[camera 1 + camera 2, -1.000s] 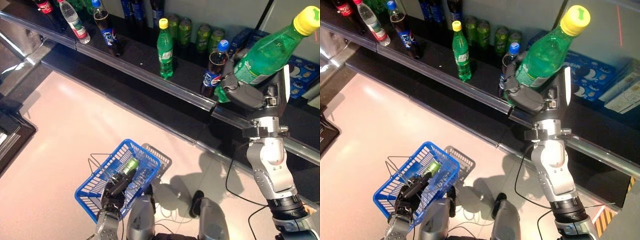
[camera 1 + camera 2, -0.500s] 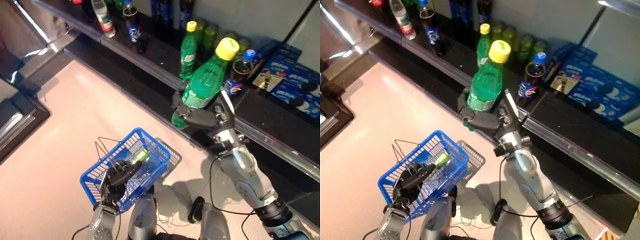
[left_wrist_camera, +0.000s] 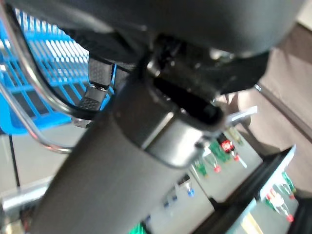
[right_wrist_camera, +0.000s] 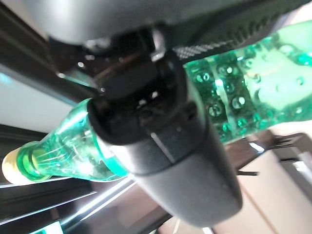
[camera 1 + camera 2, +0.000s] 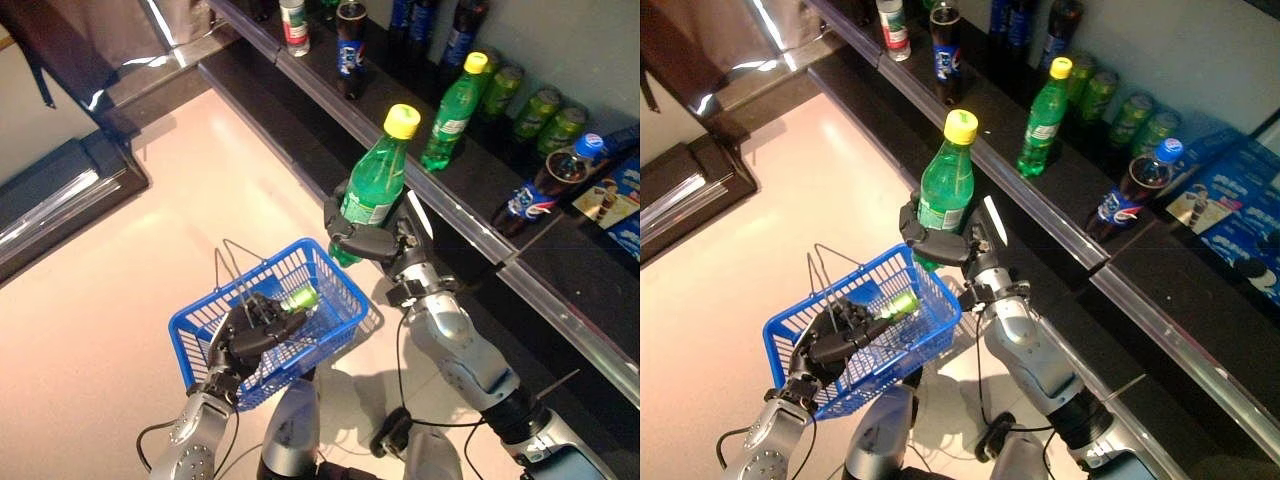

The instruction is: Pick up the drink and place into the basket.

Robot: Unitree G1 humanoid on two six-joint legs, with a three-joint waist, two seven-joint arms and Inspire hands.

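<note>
The green plastic drink bottle with a yellow cap [image 5: 375, 183] is held upright, clear of the dark shelf [image 5: 480, 235], with the right hand [image 5: 362, 243] wrapped around its lower body. It hangs just beyond the blue wire basket [image 5: 345, 300], whose handle the left hand [image 5: 252, 327] clasps. This looks like the carry step; next, lower the bottle into the basket beside the small green can [image 5: 297, 298].

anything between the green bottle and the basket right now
Nothing visible blocks the way. The right hand holds the green bottle upright just beyond the basket rim, with open air between them. A small green can already lies inside, and the left hand grips the handles, leaving some open floor in the basket.
</note>
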